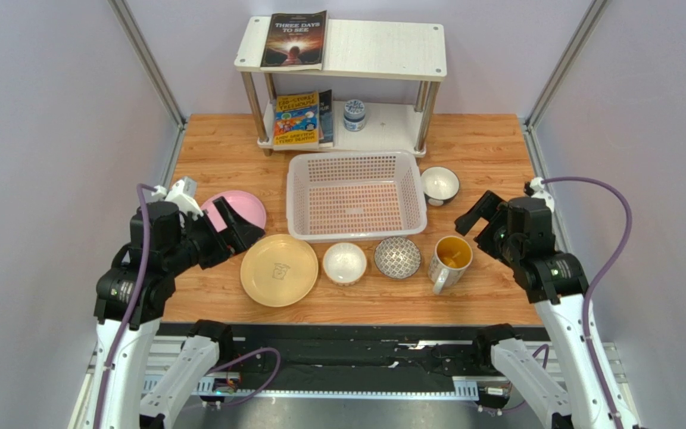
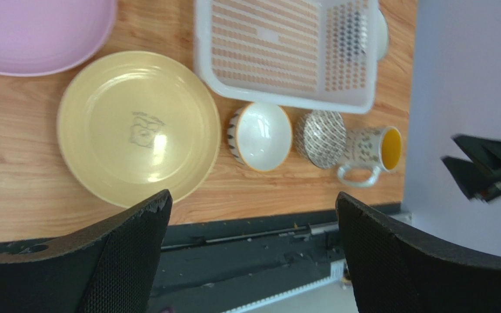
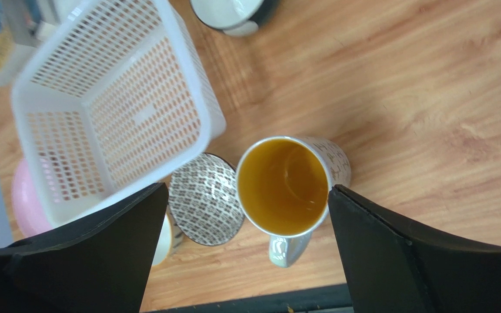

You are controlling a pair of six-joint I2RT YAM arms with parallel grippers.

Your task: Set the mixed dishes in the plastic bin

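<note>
The plastic bin (image 1: 295, 192) sits mid-table with nothing in it. In front of it stand a pale yellow plate (image 1: 279, 269), a white bowl (image 1: 345, 263), a grey patterned bowl (image 1: 398, 257) and a yellow-lined mug (image 1: 450, 259). A pink plate (image 1: 246, 206) lies left of the bin, and another white bowl (image 1: 440, 184) is at its right. My left gripper (image 1: 237, 223) hovers open over the pink plate's near edge. My right gripper (image 1: 478, 219) is open just right of and above the mug (image 3: 286, 186), holding nothing.
A white two-tier shelf (image 1: 373, 49) stands at the back with books and a small blue-and-white jar (image 1: 354, 113). Grey walls close in both sides. A black rail (image 1: 347, 344) runs along the near table edge.
</note>
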